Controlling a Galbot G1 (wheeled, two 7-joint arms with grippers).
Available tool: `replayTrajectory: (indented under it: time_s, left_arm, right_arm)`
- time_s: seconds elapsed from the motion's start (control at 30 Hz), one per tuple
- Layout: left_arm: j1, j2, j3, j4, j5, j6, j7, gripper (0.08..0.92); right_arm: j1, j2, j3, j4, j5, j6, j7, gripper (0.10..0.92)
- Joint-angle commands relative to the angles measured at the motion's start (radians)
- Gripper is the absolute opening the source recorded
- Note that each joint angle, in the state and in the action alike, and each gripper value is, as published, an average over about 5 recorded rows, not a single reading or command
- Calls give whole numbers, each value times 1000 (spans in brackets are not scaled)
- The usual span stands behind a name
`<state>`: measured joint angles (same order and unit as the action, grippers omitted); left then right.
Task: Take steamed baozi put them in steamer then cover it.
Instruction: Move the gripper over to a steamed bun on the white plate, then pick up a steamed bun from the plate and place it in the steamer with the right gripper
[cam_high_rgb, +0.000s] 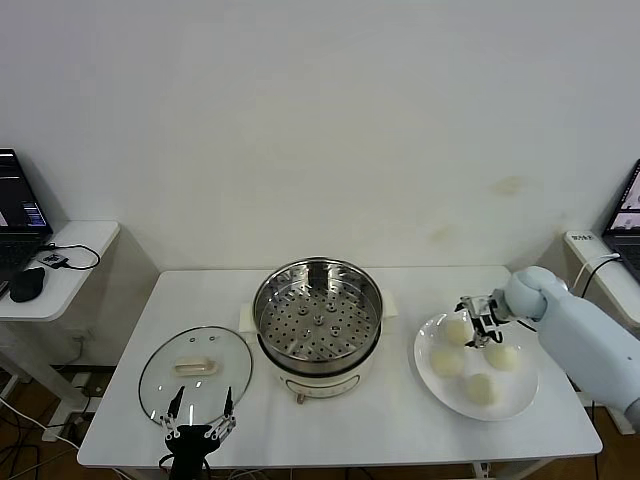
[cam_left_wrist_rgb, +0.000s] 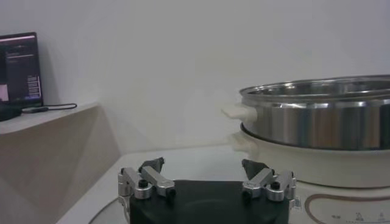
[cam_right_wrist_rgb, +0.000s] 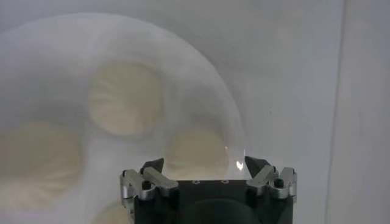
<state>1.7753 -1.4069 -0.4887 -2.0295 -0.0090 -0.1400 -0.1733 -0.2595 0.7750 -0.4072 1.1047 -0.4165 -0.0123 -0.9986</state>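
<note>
White table carries everything. Steamer stands at table centre, steel pot on cream base, perforated tray bare, uncovered; it lies between the two grippers, well apart from the right one, nearer the left.

White plate sits under and just beyond the right gripper, holding four steamed baozi. One bun lies directly beneath the right gripper's jaws, the other three just past it on the plate.

Glass lid with cream handle lies flat directly ahead of the left gripper.

Right gripper: jaws spread wide over the bun, nothing gripped; in the right wrist view the bun sits between the spread fingertips.

Left gripper: raised over the near table edge, jaws wide apart, empty.
</note>
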Motion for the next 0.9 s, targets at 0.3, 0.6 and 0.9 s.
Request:
replayTrajectory:
  time_s: [0.3, 0.6, 0.9]
  left_arm:
    - [0, -2, 1, 5, 0, -3, -2, 823]
    - [1, -1, 2, 3, 0, -1, -2, 823]
    - [-3, 3, 7, 9, -2, -2, -2, 823]
  right_arm:
    - [17, 40, -21, -58, -28, -18, -5, 692]
    - [34, -1, -25, -8, 10, -18, -20, 622]
    - [152, -132, -59, 120, 189, -43, -33, 606]
